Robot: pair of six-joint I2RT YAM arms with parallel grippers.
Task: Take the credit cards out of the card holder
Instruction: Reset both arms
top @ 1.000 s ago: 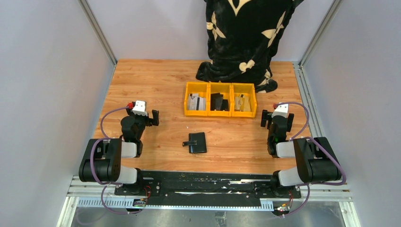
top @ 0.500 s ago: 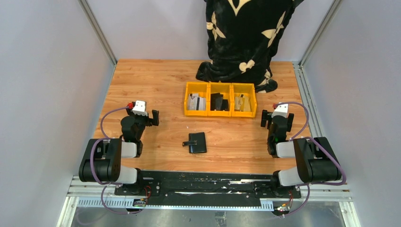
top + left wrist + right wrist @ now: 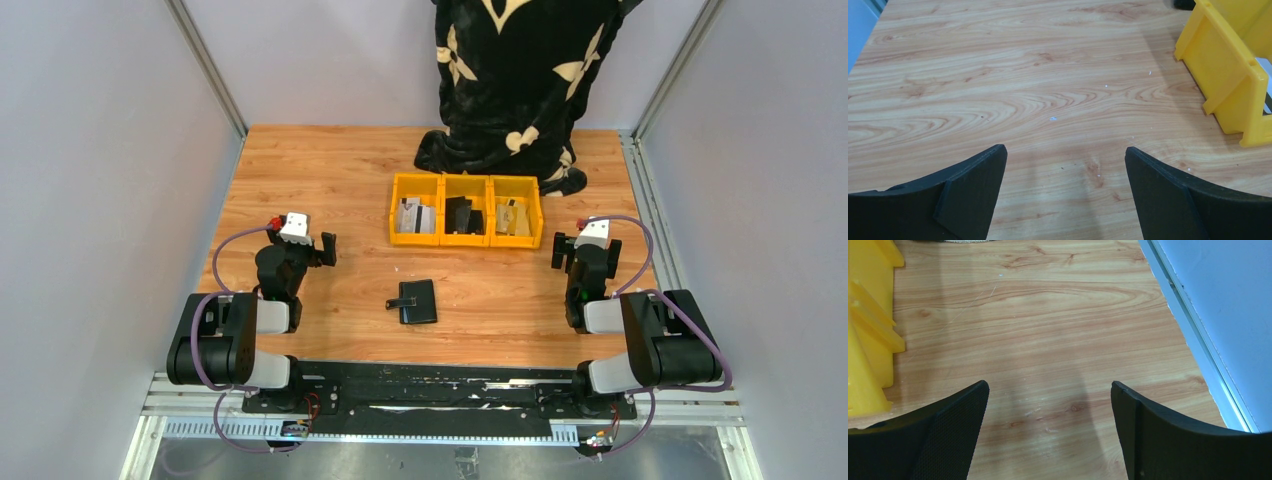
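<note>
Light wooden table (image 3: pixel 330 180) with visible grain. Carries near its front middle a black card holder (image 3: pixel 418 302), lying flat, short tab pointing left. Farther back, well apart from it, three yellow bins (image 3: pixel 466 241) joined in a row. At the far edge, dark cloth with pale pattern (image 3: pixel 500 150).

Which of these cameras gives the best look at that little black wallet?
The top external view: the card holder lies in full view on the table. Neither wrist view shows it, only tabletop and yellow bins.
</note>
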